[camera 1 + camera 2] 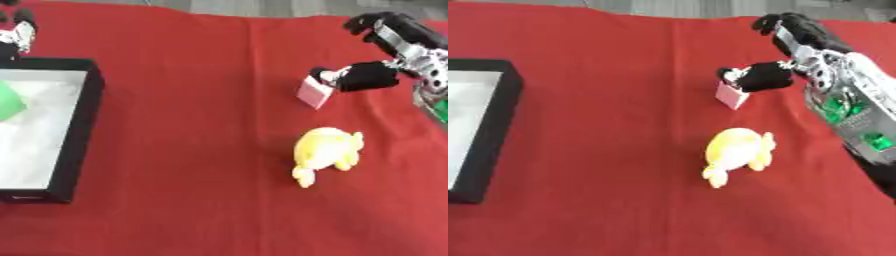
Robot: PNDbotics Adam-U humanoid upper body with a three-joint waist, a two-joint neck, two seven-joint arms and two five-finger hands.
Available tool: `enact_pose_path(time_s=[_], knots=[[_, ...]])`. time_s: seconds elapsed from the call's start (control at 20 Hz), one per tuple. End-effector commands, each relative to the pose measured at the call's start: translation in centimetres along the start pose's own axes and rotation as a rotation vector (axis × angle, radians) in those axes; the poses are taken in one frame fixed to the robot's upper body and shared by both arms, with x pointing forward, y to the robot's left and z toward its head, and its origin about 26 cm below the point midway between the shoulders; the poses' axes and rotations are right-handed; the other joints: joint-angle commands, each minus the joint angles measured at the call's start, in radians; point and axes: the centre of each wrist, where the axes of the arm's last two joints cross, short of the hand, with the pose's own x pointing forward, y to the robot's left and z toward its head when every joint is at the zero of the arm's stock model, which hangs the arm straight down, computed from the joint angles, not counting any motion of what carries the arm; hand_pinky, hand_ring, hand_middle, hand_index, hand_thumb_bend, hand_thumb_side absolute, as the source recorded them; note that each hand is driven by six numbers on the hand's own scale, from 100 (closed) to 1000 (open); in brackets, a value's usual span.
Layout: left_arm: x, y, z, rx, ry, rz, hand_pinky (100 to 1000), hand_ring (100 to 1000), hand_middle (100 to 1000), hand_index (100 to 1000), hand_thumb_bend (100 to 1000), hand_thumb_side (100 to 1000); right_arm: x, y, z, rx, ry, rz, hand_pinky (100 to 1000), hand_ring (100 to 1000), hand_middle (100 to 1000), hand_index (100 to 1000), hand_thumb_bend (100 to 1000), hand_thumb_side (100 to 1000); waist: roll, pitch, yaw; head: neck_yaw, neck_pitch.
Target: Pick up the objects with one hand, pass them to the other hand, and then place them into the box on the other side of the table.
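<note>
A small pink block (pixel 313 94) stands tilted on the red cloth at the right. My right hand (pixel 372 75) comes in from the upper right. Its black thumb hovers above the block, while its fingers (pixel 378 24) stay raised well above and behind, apart from the block. A yellow soft toy (pixel 325 152) lies on the cloth just below the block, untouched. The black box (pixel 79 130) with a white floor sits at the left edge, and a green object (pixel 9 100) rests inside it. Only a small part of my left hand (pixel 19 32) shows, in the top left corner above the box.
The red cloth (pixel 192 150) covers the whole table between the box and the toys. My right forearm, silver with green parts (pixel 850 115), runs down the right edge of the right eye view.
</note>
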Motion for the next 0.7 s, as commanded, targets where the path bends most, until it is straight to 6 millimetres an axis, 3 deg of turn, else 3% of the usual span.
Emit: enact_pose_path(time_s=[0.05,0.35,0.7], knots=[[0.7,1.0,0.0,0.031,-0.025,-0.016,829,648,664,713,100,344,-0.2,-0.6,-0.4,0.051,0.076,-0.027,890,860,827,874,494,468,-0.002,0.0,0.004,-0.008,-0.018],[0.7,0.9,0.0,0.036,-0.025,-0.013,828,644,654,705,100,348,-0.5,-0.3,-0.8,0.061,0.086,-0.039,892,861,826,871,505,481,-0.003,0.005,0.007,-0.012,-0.021],[0.7,0.9,-0.1,0.05,-0.03,-0.002,829,646,645,695,100,345,-1.8,0.8,-2.6,0.127,0.151,-0.078,897,866,831,878,512,505,-0.004,0.023,0.023,-0.033,-0.03]])
